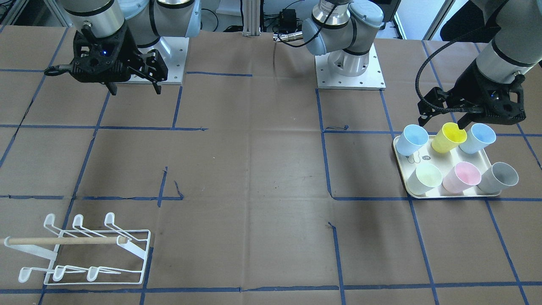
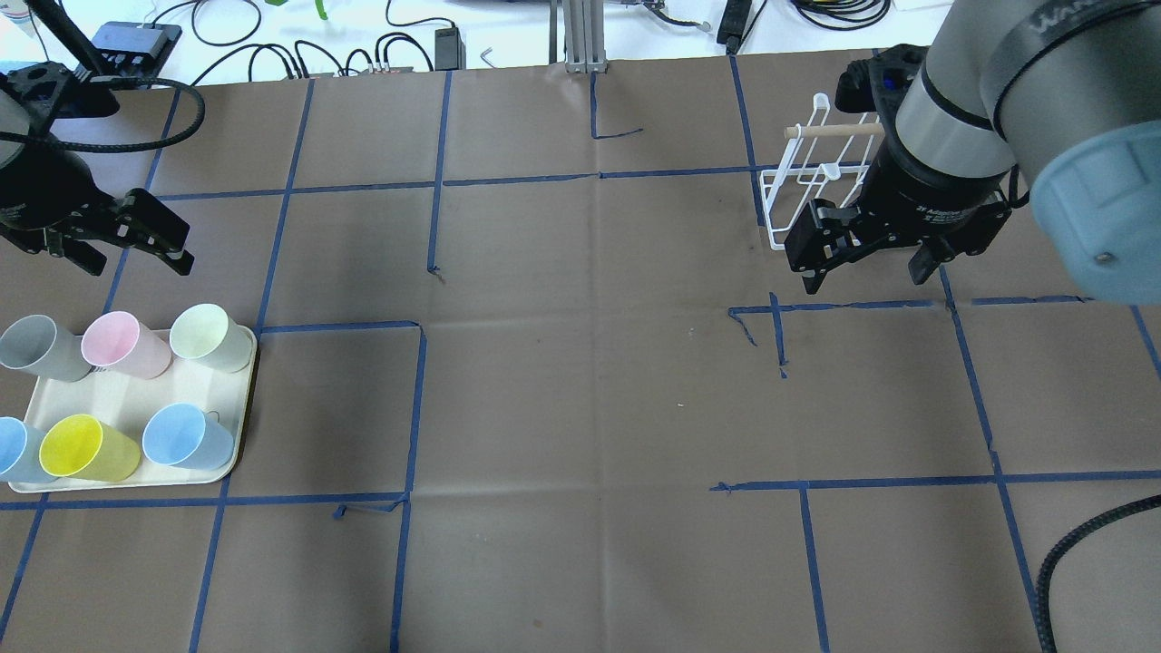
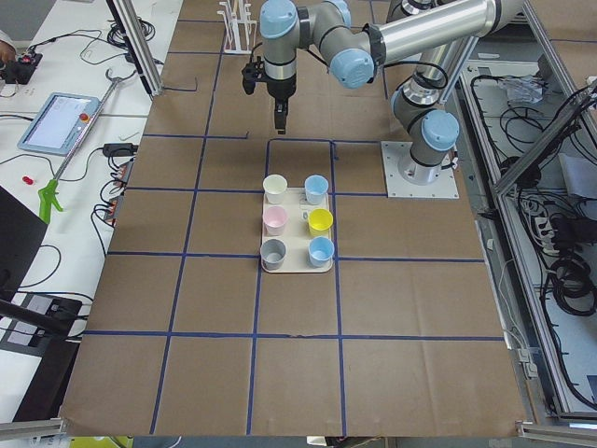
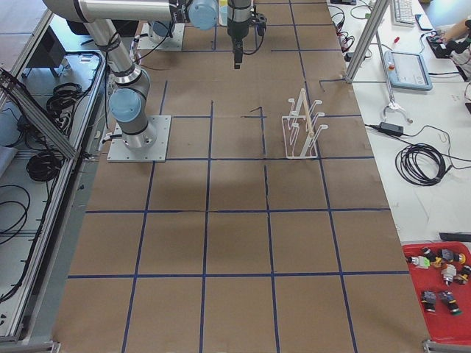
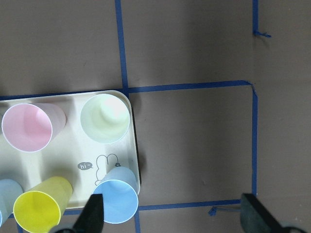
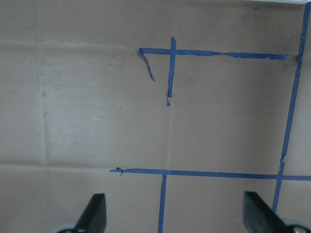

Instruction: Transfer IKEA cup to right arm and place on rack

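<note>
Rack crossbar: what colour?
Light natural wood dowel, on the white wire rack. Shows best in the exterior front-facing view.

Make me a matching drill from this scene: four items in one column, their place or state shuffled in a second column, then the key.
Column one
1. yellow plastic cup
2. grey plastic cup
3. low white wire rack with wooden dowel
4. left arm's black two-finger end effector

Column two
A. open, holding nothing
B. at the robot's right side, no cup on it
C. middle of the near row on the cream rectangular tray
D. far row of that tray, at the robot's-left end

Pairs: 1-C, 2-D, 3-B, 4-A
</note>
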`<state>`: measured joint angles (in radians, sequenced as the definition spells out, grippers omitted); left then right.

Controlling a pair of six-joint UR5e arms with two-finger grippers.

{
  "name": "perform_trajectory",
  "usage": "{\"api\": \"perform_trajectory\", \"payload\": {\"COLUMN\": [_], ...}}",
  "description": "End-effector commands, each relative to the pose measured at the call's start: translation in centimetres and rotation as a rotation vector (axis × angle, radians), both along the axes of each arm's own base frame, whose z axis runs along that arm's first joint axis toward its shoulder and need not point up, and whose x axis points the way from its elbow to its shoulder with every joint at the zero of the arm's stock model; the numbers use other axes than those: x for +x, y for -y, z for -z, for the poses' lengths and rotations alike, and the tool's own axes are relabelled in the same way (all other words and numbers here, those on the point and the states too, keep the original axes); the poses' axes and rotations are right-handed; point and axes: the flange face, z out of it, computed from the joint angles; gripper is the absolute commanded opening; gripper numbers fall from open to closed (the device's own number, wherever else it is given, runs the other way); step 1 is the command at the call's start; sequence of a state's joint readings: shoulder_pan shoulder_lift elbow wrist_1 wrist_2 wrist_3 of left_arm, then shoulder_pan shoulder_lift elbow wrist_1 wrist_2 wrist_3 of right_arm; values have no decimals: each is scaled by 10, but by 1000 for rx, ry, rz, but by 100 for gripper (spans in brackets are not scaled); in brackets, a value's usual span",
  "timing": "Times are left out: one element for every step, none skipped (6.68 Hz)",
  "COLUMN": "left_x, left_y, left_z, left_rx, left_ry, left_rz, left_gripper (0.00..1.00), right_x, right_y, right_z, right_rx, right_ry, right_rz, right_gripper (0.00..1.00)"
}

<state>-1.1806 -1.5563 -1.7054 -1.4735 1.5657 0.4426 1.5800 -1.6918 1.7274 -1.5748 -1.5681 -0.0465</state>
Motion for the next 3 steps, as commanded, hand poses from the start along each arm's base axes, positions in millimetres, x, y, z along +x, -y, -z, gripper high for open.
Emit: {"api": "perform_trajectory", "payload": {"left_x": [12,16,31], "left_y": [22,20,15], "left_z": [43,62,87], "left_rx": [-2,-15,-17], "left_ry": [0,7,6], "left_rz": [-6,-5,-20], "left_gripper": [100,100,100], "right_x": [1,1,6], "right_y": [-1,-1,9], "right_z": [-3,-2,2], "right_rx": [-7,-7,-41], "right_ry": [11,13,54], "right_rz": [1,1,0], "right_gripper": [100,100,100]}}
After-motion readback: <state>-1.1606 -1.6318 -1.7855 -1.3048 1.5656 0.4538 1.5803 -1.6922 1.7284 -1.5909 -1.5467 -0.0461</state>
